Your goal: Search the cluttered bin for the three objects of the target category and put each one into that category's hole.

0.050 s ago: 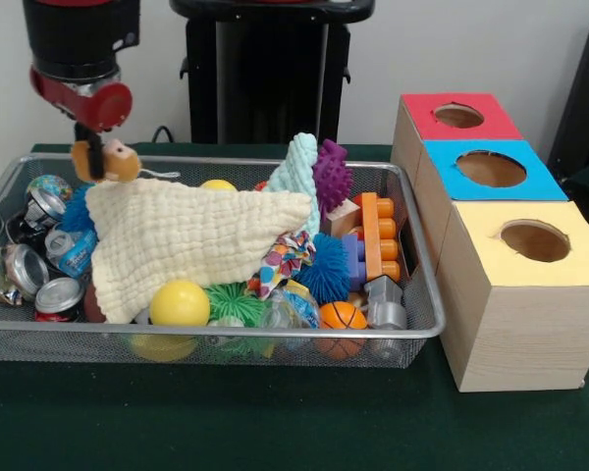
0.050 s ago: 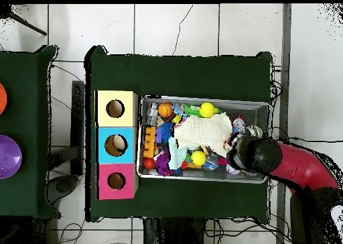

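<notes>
My gripper [image 1: 96, 155] hangs over the far left end of the wire bin [image 1: 226, 335], shut on a small tan plush toy [image 1: 114, 162] held just above the clutter. Right below the toy lies a pale yellow cloth [image 1: 191, 235], draped over much of the pile. In the overhead view the arm's wrist [image 2: 253, 154] covers the gripper and the toy at the bin's [image 2: 201, 99] right end. Beside the bin stand three boxes, each with a round hole: red [image 1: 458, 116], blue [image 1: 491, 169] and yellow [image 1: 535, 240].
The bin also holds several crushed cans [image 1: 41, 285], a yellow ball [image 1: 180, 302], a small basketball [image 1: 342, 316], blue [image 1: 326, 270] and purple [image 1: 332, 175] spiky balls, orange and blue bricks [image 1: 378, 235] and a teal cloth [image 1: 296, 172]. A purple bowl [image 2: 7, 156] sits on another table.
</notes>
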Robot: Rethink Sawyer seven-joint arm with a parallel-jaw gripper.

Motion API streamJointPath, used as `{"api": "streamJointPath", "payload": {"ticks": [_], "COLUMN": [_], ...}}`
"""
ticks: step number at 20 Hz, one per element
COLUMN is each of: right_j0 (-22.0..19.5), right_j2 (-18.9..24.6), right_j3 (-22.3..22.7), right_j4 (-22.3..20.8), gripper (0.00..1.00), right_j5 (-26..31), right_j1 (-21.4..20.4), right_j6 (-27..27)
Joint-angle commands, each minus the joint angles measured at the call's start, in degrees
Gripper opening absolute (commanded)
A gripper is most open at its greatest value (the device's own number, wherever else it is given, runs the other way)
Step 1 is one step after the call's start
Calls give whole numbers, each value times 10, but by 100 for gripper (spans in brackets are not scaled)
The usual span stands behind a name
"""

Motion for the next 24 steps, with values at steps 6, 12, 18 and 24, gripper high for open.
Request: {"api": "streamJointPath", "payload": {"ticks": [6, 12, 18, 24], "right_j0": [30, 94, 157, 184], "right_j2": [55, -14, -74, -78], "right_j3": [141, 171, 208, 275], "right_j4": [27, -10, 3, 82], "gripper": [0, 0, 0, 0], "right_j5": [15, -37, -50, -62], "right_j1": [-40, -45, -54, -75], "right_j6": [0, 73, 119, 147]}}
